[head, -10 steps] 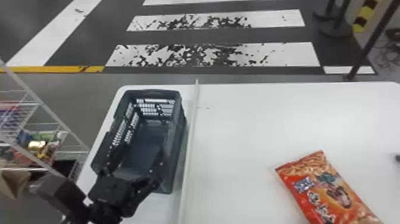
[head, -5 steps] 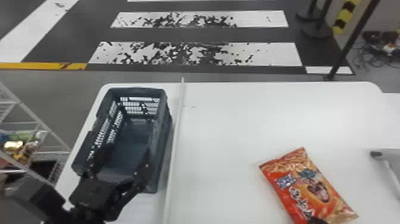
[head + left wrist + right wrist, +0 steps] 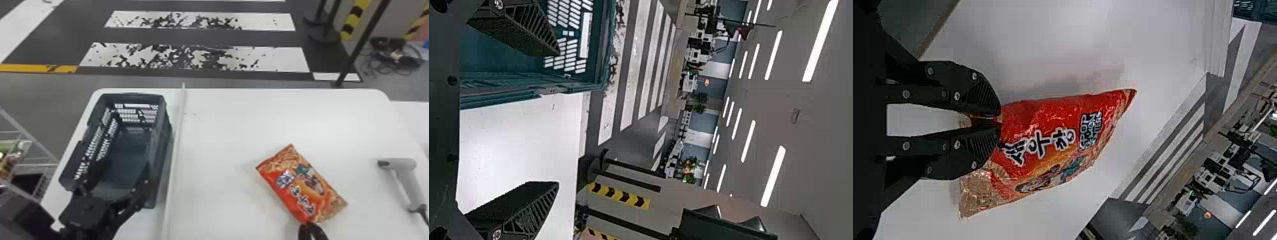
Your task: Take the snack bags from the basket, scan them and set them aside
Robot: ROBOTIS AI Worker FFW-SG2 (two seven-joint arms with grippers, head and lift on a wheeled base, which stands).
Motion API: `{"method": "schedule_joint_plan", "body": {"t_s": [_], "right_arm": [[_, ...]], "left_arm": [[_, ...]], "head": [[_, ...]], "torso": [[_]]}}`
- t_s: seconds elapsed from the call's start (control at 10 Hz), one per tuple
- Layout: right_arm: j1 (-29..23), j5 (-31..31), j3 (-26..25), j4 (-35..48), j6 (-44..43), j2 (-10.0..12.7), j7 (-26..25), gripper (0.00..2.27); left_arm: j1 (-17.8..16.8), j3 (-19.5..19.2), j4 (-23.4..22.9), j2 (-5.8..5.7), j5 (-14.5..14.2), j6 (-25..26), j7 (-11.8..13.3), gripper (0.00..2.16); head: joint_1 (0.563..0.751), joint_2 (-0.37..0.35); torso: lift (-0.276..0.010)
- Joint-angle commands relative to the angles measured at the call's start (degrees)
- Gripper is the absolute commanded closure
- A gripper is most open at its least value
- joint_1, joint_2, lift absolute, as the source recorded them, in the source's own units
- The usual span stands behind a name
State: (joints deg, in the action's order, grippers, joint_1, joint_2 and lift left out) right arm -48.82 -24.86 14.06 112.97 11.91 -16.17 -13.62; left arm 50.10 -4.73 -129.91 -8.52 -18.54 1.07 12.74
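In the head view my left gripper (image 3: pixel 116 183) is over the near end of the dark basket (image 3: pixel 135 153). The left wrist view shows that gripper (image 3: pixel 555 119) with its fingers wide apart and the basket (image 3: pixel 529 82) beside and beyond them. My right gripper (image 3: pixel 309 226) has the near end of an orange-red snack bag (image 3: pixel 300 185), right of the basket. The right wrist view has this gripper (image 3: pixel 999 120) shut on an edge of the bag (image 3: pixel 1048 135), whose printed side shows. I cannot tell whether the bag touches the table.
A grey handheld scanner (image 3: pixel 403 178) lies on the white table (image 3: pixel 220 143) to the right of the bag. A thin pale strip (image 3: pixel 174 162) runs along the basket's right side. A wire shelf (image 3: pixel 25 159) stands beyond the table's left side.
The head view has turned to the right, bringing the scanner in. My right gripper's fingers now show at the bag's near end, and the bag sits slightly higher in view. The left gripper stays at the basket.
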Motion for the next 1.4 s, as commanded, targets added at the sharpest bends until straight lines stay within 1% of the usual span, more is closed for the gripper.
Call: {"method": "schedule_joint_plan", "body": {"t_s": [0.0,0.1,0.2,0.3,0.4,0.5,0.6,0.7,0.8,0.9,1.0,1.1,1.2,1.3], "right_arm": [[-0.93,2.45,-1.31,1.82,-2.63,-0.09,0.09,2.25],[-1.81,5.35,-2.98,4.28,-3.86,-0.09,1.05,2.25],[-2.6,12.47,-6.32,7.97,-3.51,0.09,5.27,2.25],[-3.3,20.03,-10.54,12.54,-0.34,1.05,9.93,2.25],[-3.48,27.41,-14.85,17.38,5.99,2.72,14.77,2.25],[-3.3,35.14,-19.16,21.59,13.19,4.75,18.98,2.25],[-3.04,43.76,-23.37,24.14,20.4,5.62,21.88,2.25],[-1.98,52.81,-27.95,25.37,27.96,7.12,25.66,2.25],[-1.11,58.7,-31.9,27.04,34.81,9.58,29.36,2.25],[-1.11,63.88,-34.98,29.15,38.51,10.46,30.41,2.25],[-0.4,69.51,-38.76,31.26,43.43,11.51,31.38,2.25],[0.83,73.55,-41.74,33.02,47.65,12.74,31.99,2.25],[2.85,76.89,-45.08,33.2,53.1,14.77,32.08,2.25],[3.03,78.21,-47.37,32.49,53.45,16.08,32.08,2.25]], "left_arm": [[0.0,0.07,0.0,0.0,0.0,0.13,0.0,0.07],[0.0,0.16,0.0,0.09,0.0,0.13,0.0,0.07],[0.0,0.25,0.0,0.09,0.0,0.13,0.0,0.07],[0.0,0.42,0.0,0.09,0.09,0.13,0.0,0.07],[0.0,0.6,0.0,0.09,0.18,0.13,0.0,0.07],[0.09,1.22,-0.09,0.09,0.61,0.13,0.0,0.07],[0.44,1.39,-0.35,0.09,1.32,-0.05,0.0,0.07],[0.88,1.57,-0.7,0.09,1.67,-0.05,0.0,0.07],[1.14,1.74,-0.88,0.0,1.85,-0.05,0.0,0.07],[1.14,2.01,-0.88,0.09,2.11,-0.05,0.0,0.07],[1.32,2.89,-0.96,0.0,3.25,-0.05,-0.18,0.07],[1.23,4.12,-0.96,-0.09,4.57,-0.05,-0.62,0.07],[1.32,5.26,-1.32,-0.09,5.89,-0.05,-0.88,0.07],[1.23,6.05,-1.67,-0.35,6.59,-0.05,-1.06,0.07]], "head": [[0.695,0.022],[0.695,0.024],[0.695,0.021],[0.695,0.016],[0.695,0.007],[0.695,-0.018],[0.695,-0.041],[0.695,-0.059],[0.695,-0.059],[0.695,-0.047],[0.695,-0.038],[0.695,-0.037],[0.695,-0.038],[0.695,-0.052]], "torso": [[-0.075],[-0.075],[-0.075],[-0.075],[-0.075],[-0.075],[-0.075],[-0.075],[-0.075],[-0.075],[-0.075],[-0.075],[-0.075],[-0.075]]}}
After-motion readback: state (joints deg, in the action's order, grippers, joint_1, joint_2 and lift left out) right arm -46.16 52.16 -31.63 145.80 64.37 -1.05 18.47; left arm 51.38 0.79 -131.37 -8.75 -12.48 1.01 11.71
